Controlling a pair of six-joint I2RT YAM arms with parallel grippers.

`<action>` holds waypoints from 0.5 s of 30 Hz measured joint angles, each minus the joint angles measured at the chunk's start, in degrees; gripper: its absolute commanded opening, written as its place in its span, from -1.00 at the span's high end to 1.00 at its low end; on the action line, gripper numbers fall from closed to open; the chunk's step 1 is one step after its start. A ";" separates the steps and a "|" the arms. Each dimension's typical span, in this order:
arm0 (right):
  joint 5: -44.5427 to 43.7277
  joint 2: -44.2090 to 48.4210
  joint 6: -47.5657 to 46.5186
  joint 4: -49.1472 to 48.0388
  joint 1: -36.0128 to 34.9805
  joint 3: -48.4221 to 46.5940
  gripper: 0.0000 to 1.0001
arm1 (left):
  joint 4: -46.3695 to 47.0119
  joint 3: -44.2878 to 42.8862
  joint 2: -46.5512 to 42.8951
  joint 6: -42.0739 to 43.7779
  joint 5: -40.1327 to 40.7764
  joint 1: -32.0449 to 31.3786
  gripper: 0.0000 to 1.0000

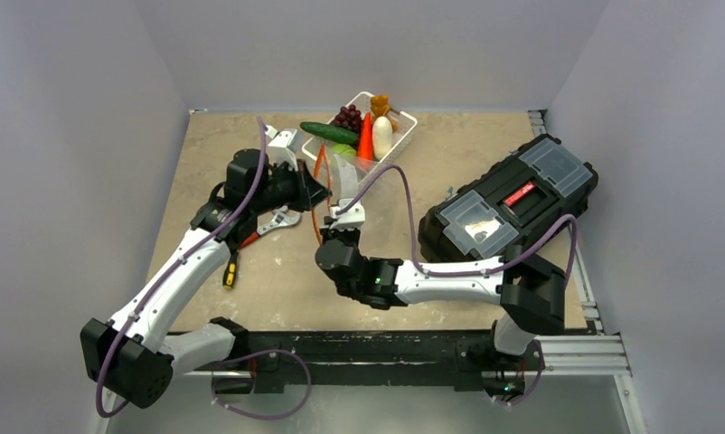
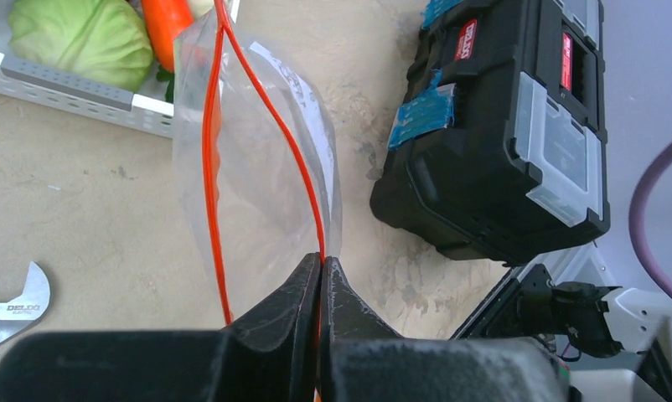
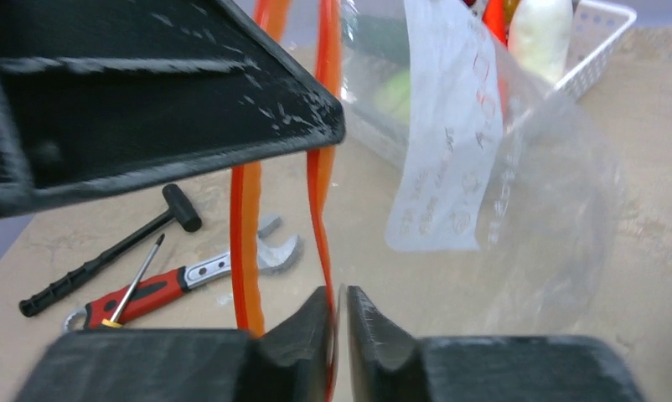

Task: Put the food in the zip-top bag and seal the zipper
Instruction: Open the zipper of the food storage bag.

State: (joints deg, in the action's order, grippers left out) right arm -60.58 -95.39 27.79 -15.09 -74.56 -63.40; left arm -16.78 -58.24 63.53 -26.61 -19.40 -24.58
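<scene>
Over the desk [image 1: 277,289], the top view shows the left hand [image 1: 314,192] and right hand [image 1: 345,215] meeting at the zip-top bag [image 1: 345,174], just in front of the white basket [image 1: 406,127]. The basket holds all the food [image 1: 366,136]; the black toolbox [image 1: 508,203] sits shut. At the left wrist, that hand is clamped on one lip of the zipper [image 2: 207,151], and the bag looks empty. At the right wrist, that hand pinches the strip too; which lip, I cannot tell. I judge it best to keep the mouth taut and gaping before either hand lets go.
</scene>
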 measured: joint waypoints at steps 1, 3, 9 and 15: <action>0.15 0.04 -0.46 -0.31 0.13 0.52 1.00 | -0.02 0.00 0.00 0.04 -0.33 -0.04 1.00; 1.01 0.31 -0.83 -1.05 0.46 1.84 1.00 | -0.48 -0.02 0.07 0.63 -0.61 -0.26 0.51; 9.57 4.96 0.24 0.92 2.97 5.18 1.00 | -4.15 -0.81 -0.35 4.70 1.01 -1.09 -0.43; 26.27 14.08 5.62 3.98 10.80 6.23 1.00 | -5.11 -0.79 -6.51 8.72 3.85 -2.78 -0.54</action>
State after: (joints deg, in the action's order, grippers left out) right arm -34.30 -81.32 33.41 -11.11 -63.77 -57.17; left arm -21.89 -59.02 57.01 -17.89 -15.55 -27.35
